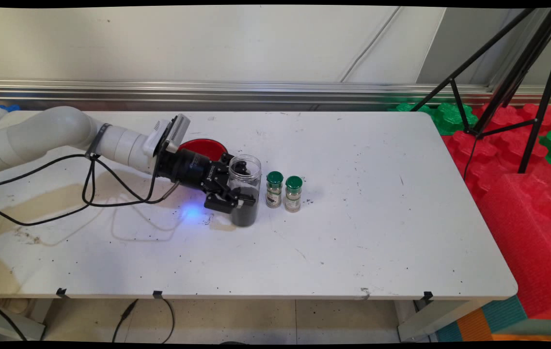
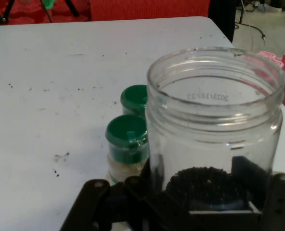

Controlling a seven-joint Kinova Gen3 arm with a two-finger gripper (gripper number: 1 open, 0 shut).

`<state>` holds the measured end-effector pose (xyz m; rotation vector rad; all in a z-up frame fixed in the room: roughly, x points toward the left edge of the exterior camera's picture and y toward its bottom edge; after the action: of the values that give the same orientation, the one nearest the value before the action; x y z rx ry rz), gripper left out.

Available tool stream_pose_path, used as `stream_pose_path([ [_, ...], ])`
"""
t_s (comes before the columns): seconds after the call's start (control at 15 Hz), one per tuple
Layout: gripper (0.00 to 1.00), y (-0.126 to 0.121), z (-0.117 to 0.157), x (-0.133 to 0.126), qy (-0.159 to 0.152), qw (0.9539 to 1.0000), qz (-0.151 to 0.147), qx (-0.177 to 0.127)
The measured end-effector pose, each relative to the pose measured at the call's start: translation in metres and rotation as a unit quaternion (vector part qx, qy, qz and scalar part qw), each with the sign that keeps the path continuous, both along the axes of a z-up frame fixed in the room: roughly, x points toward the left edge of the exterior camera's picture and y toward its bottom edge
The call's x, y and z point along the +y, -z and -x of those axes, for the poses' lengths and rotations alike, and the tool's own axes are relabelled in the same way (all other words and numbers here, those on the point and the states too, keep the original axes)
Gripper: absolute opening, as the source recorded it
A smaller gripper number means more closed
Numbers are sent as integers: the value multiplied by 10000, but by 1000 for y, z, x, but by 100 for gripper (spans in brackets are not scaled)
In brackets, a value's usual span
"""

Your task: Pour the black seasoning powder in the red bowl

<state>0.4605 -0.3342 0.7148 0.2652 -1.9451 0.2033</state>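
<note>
A clear open-topped jar (image 1: 247, 170) with dark grains in its lower part stands upright on the white table (image 1: 362, 228). My gripper (image 1: 243, 185) reaches in level from the left and is shut on the jar, one finger on the near side and one on the far side. In the hand view the jar (image 2: 214, 110) fills the space between the fingers of the gripper (image 2: 210, 195). Just right of the jar stand two small spice bottles with green caps (image 1: 274, 189) (image 1: 293, 193). They appear beside the jar in the hand view too (image 2: 127, 144) (image 2: 134, 98).
A red bowl (image 1: 207, 147) sits behind the gripper's wrist. Black cables (image 1: 91, 194) hang from the arm onto the table at left. Off the table's right edge lie red and green foam blocks (image 1: 522, 203) and a black tripod (image 1: 527, 72).
</note>
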Motion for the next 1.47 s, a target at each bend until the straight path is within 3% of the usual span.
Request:
stream_pose_path([
  [0.6,0,-25,-5,-1,-52,9998,115,142],
  [1.47,0,-98,-52,-21,-522,9972,414,334],
])
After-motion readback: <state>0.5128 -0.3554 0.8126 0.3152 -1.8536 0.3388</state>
